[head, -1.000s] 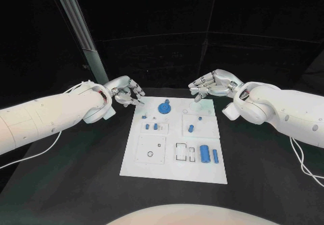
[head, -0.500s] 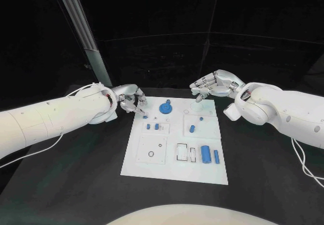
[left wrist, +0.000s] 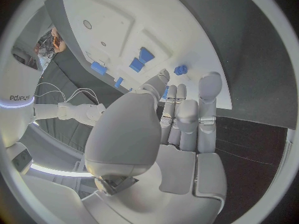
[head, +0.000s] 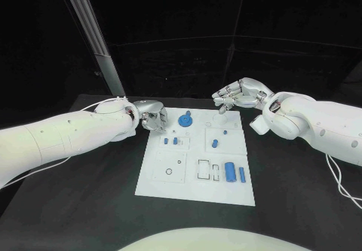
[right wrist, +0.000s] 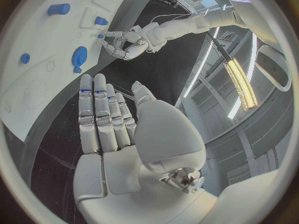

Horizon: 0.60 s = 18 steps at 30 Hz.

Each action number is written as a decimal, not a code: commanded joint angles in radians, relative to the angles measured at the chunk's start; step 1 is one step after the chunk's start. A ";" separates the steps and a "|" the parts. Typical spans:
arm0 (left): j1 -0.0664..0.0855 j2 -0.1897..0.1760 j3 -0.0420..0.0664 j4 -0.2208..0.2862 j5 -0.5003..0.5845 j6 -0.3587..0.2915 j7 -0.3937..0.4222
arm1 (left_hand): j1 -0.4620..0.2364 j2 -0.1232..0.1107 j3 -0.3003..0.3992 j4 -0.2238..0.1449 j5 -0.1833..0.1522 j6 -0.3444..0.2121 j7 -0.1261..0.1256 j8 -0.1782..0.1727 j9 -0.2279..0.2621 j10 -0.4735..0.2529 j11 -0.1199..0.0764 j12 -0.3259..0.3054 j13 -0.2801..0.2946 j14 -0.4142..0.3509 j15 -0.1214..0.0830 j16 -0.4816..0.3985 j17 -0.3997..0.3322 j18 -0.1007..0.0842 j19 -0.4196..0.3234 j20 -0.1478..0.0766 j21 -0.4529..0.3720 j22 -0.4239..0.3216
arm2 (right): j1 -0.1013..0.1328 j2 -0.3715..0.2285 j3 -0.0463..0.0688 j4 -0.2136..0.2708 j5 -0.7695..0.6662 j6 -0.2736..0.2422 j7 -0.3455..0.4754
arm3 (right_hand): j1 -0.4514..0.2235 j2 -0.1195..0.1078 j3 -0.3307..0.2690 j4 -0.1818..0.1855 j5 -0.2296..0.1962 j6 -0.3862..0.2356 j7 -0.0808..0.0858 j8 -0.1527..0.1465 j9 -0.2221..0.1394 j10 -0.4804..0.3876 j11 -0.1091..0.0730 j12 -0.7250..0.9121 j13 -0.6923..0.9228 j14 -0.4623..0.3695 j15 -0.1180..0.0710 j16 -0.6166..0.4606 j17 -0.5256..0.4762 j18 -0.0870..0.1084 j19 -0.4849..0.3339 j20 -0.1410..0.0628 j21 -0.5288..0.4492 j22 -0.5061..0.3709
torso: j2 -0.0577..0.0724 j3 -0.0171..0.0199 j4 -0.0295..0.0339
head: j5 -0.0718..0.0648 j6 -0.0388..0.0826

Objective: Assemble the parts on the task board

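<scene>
The white task board (head: 170, 185) lies mid-table. A blue gear-like disc (head: 184, 121) stands near its far edge, small blue pieces (head: 174, 140) sit in the middle row, and a blue cylinder (head: 228, 171) lies at the near right. My left hand (head: 153, 119) hovers at the board's far left edge, fingers pointing down and close together, nothing in them. The left wrist view shows those straight fingers (left wrist: 187, 114) over the board edge (left wrist: 124, 15), close to a small blue piece (left wrist: 181, 69). My right hand (head: 237, 95) floats above the far right corner, fingers apart and empty.
The black table (head: 90, 204) surrounds the board. A grey post (head: 98, 47) rises behind the far left corner. In the right wrist view my own fingers (right wrist: 99, 114) stretch toward the board (right wrist: 37, 79), with the blue disc (right wrist: 79, 56) and my left hand (right wrist: 127, 40) beyond.
My left hand has come in toward the board's far left edge and turned its fingers downward. The right hand has stayed where it was.
</scene>
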<state>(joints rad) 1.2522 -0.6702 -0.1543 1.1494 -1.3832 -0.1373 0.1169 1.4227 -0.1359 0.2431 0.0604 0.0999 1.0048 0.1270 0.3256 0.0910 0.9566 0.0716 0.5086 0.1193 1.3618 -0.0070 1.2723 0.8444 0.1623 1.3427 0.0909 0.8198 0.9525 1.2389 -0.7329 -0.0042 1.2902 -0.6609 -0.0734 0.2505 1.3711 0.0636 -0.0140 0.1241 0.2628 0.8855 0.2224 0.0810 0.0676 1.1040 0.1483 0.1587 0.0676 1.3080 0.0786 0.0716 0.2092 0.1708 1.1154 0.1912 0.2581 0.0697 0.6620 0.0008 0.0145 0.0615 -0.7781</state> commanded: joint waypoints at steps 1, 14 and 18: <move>-0.001 0.006 0.000 -0.006 -0.068 0.033 -0.033 | 0.006 -0.005 0.010 0.000 0.005 0.009 0.000 -0.008 -0.006 0.011 0.000 -0.015 -0.008 0.010 -0.002 0.002 0.003 -0.016 0.009 0.000 0.008 0.007 | 0.002 0.001 0.001 0.000 -0.001 -0.001 0.006 | -0.002 0.006 0.003 0.002 0.005 -0.005 0.003 0.004 0.000 -0.007 0.003 0.003 -0.001 -0.001 0.007 -0.004 -0.001 0.013 0.004 0.000 -0.004 -0.001 | 0.000 -0.0001 -0.0003 | 0.000 0.000; -0.005 0.018 -0.001 -0.017 -0.100 0.049 -0.093 | 0.020 -0.007 0.058 -0.006 0.004 0.025 0.005 -0.038 -0.021 0.042 0.003 -0.067 -0.033 0.023 -0.002 0.008 0.018 -0.022 0.023 0.000 0.033 0.031 | 0.002 0.001 0.001 0.000 -0.002 -0.001 0.005 | -0.002 0.006 0.003 0.002 0.005 -0.005 0.003 0.004 0.000 -0.007 0.003 0.003 -0.001 -0.001 0.007 -0.004 -0.001 0.013 0.004 0.000 -0.004 -0.001 | 0.000 0.0002 0.0007 | -0.003 -0.001; -0.005 0.019 -0.001 -0.019 -0.104 0.052 -0.101 | 0.019 -0.010 0.062 -0.006 0.004 0.025 0.006 -0.042 -0.022 0.043 0.004 -0.073 -0.035 0.022 -0.001 0.007 0.016 -0.022 0.022 0.000 0.031 0.030 | 0.002 0.001 0.001 0.000 -0.002 -0.001 0.005 | -0.002 0.006 0.003 0.002 0.005 -0.005 0.003 0.004 0.000 -0.007 0.003 0.003 -0.001 -0.001 0.007 -0.004 -0.001 0.013 0.004 0.000 -0.004 -0.001 | 0.000 0.0003 0.0009 | -0.003 -0.001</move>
<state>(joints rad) 1.2458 -0.6523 -0.1551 1.1312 -1.4644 -0.1016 0.0425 1.4389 -0.1353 0.2985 0.0552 0.0999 1.0242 0.1321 0.2869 0.0695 0.9937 0.0731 0.4394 0.0851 1.3761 -0.0070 1.2775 0.8620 0.1469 1.3597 0.0900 0.8466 0.9821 1.2389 -0.7323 -0.0042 1.2893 -0.6618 -0.0735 0.2498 1.3711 0.0636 -0.0141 0.1241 0.2628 0.8855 0.2224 0.0810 0.0676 1.1040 0.1483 0.1586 0.0676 1.3079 0.0786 0.0716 0.2094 0.1708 1.1154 0.1912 0.2582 0.0696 0.6621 0.0009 0.0141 0.0585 -0.7782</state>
